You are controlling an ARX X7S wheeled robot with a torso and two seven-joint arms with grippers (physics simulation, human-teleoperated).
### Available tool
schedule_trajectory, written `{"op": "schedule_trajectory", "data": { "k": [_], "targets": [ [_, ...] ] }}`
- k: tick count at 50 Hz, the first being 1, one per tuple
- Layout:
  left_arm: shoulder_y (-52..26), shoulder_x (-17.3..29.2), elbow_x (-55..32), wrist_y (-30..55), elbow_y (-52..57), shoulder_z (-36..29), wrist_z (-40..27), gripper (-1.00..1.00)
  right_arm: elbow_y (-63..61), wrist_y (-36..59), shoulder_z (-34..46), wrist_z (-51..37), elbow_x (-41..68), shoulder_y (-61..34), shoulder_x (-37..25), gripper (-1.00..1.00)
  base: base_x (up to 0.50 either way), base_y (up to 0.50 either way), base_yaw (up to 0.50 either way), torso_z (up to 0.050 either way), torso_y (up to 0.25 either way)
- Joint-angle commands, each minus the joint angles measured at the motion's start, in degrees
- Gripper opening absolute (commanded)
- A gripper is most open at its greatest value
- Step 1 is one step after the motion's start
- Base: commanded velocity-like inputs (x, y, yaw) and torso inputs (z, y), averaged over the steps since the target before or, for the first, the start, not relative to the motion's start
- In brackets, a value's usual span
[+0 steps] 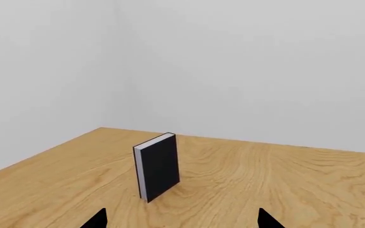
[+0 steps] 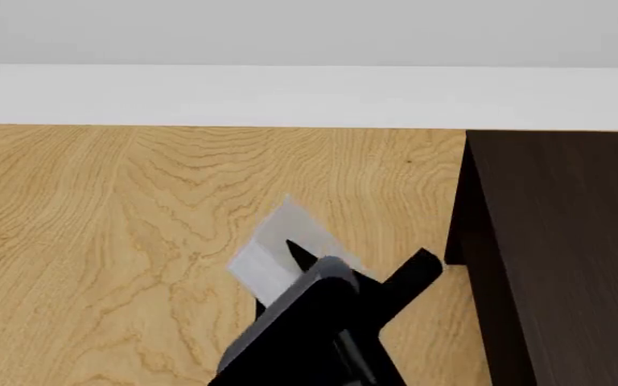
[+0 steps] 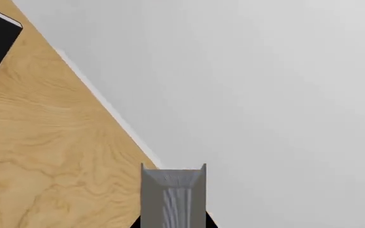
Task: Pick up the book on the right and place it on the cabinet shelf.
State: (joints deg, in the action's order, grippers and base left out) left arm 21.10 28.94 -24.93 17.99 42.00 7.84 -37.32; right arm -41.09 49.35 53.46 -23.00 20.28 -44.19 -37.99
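Now the right gripper (image 2: 357, 269) has its fingers clamped on the grey book (image 2: 282, 249), lifted above the wooden surface (image 2: 126, 225) beside the dark cabinet shelf (image 2: 562, 241). Left gripper (image 1: 182, 219) fingers stand apart.

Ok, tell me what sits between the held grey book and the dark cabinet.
Nothing but bare wooden table. In the head view, the grey book, clamped in the right end effector, is apart from the cabinet, with only tabletop between.

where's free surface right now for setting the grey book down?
Bare wood spans the table from the right gripper, shut on the grey book, out to the wall edge. The dark cabinet top shows nothing on it. Also bare: the strip between gripper and cabinet. Left wrist view: the black book stands upright, bare wood around.
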Motion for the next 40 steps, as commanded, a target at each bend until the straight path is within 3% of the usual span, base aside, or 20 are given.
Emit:
{"op": "schedule_trajectory", "data": {
  "k": [1, 18, 40],
  "targets": [
    [-0.4, 0.2, -0.1, 0.3, 0.2, -0.3, -0.1, 1.00, 2.1, 5.9, 12.5, -1.7, -18.3, -6.5, 1.9, -1.00, 0.00, 0.00, 0.00, 0.000, 0.000],
    [-1.0, 0.4, -0.3, 0.6, 0.4, -0.9, -0.1, 1.00, 14.8, 17.3, 33.4, -3.7, -34.6, -14.3, 8.8, -1.00, 0.00, 0.00, 0.00, 0.001, 0.001],
    [-1.8, 1.0, -0.6, 1.7, 0.9, -0.9, -0.7, 1.00, 29.6, 9.4, 31.5, -7.0, -32.5, -11.0, 13.4, -1.00, 0.00, 0.00, 0.00, 0.000, 0.001]
  ]
}}
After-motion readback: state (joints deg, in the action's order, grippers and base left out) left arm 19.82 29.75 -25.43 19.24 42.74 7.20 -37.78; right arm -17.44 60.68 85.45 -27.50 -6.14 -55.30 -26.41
